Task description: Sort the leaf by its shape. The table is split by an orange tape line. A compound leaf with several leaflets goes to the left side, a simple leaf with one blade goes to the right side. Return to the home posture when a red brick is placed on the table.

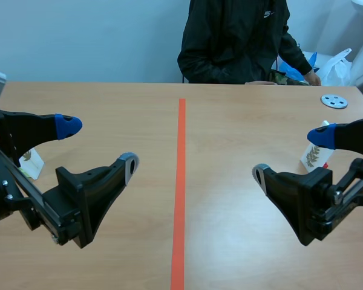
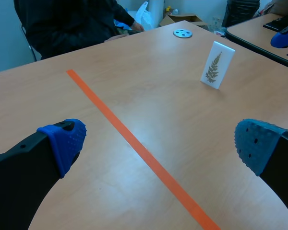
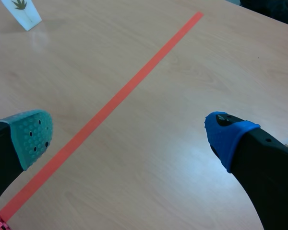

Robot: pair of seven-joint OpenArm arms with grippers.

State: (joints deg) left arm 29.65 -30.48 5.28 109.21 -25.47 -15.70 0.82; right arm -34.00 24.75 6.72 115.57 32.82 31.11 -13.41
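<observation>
A white card with a fern-like leaf of many leaflets point(image 1: 313, 156) stands right of the orange tape line point(image 1: 181, 181), partly behind my right gripper point(image 1: 291, 154). From the left wrist view the same fern card point(image 2: 217, 64) stands far ahead of my left gripper point(image 2: 161, 143). A second white card point(image 1: 31, 162) stands at the left, half hidden behind my left gripper point(image 1: 98, 145). In the right wrist view this card point(image 3: 22, 12) shows a dark leaf with pointed lobes, far ahead of my right gripper point(image 3: 129, 136). Both grippers hover open above the table, holding nothing.
A person in a dark jacket point(image 1: 239, 42) sits across the table, one hand by a white plastic bag point(image 1: 339, 63). A grey round disc with holes point(image 1: 334, 101) lies at the far right, also visible as the disc point(image 2: 182, 33) from the left wrist.
</observation>
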